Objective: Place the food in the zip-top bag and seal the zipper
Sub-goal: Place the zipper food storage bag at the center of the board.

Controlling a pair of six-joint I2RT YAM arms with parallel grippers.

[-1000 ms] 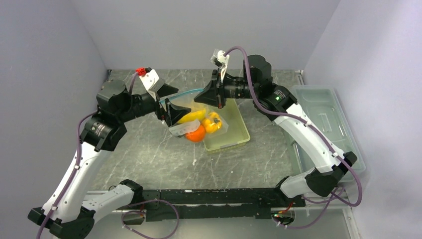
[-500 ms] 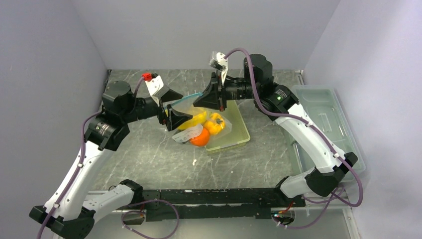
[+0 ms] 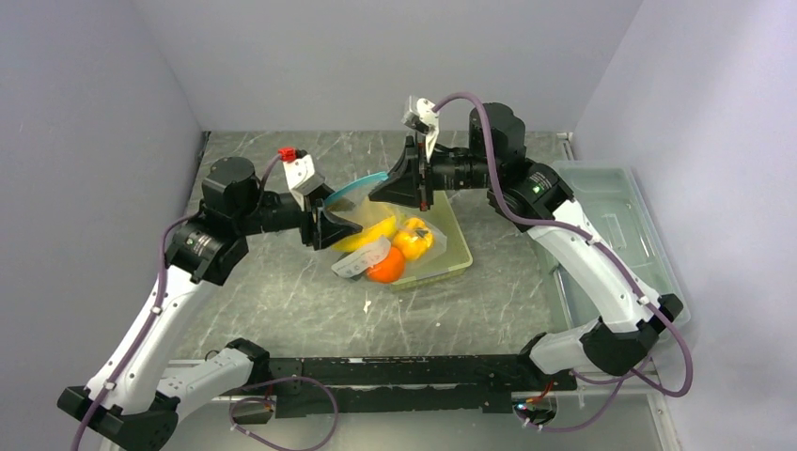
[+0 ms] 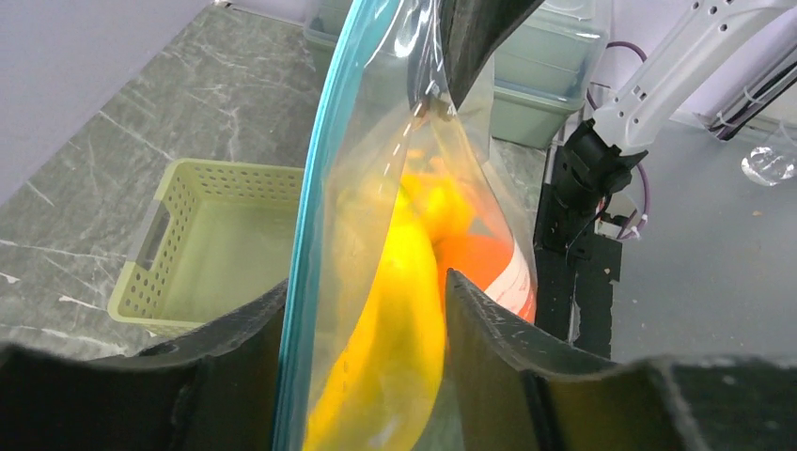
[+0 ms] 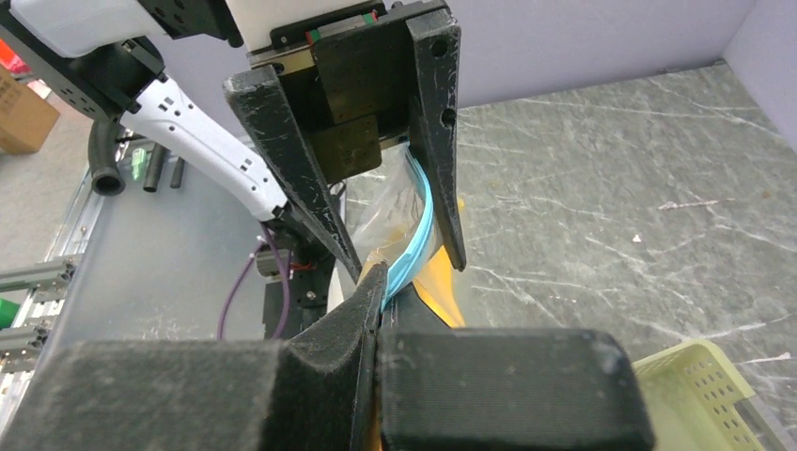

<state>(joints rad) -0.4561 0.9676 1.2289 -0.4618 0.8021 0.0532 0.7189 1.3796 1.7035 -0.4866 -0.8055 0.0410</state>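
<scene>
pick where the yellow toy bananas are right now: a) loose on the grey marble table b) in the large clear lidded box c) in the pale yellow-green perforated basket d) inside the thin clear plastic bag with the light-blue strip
D: the yellow toy bananas show through the thin clear plastic bag, while the visible part of the pale yellow-green perforated basket has nothing in it.

White shells with black joints clad the left arm [image 3: 150, 315] and right arm [image 3: 587, 263], a purple cable [image 3: 461, 95] running back from each one's jaws, the left gripper [image 4: 367, 282] and right gripper [image 5: 379, 277] bearing matte black wedge fingers, a red tab [image 3: 288, 154] behind the left jaws.
</scene>
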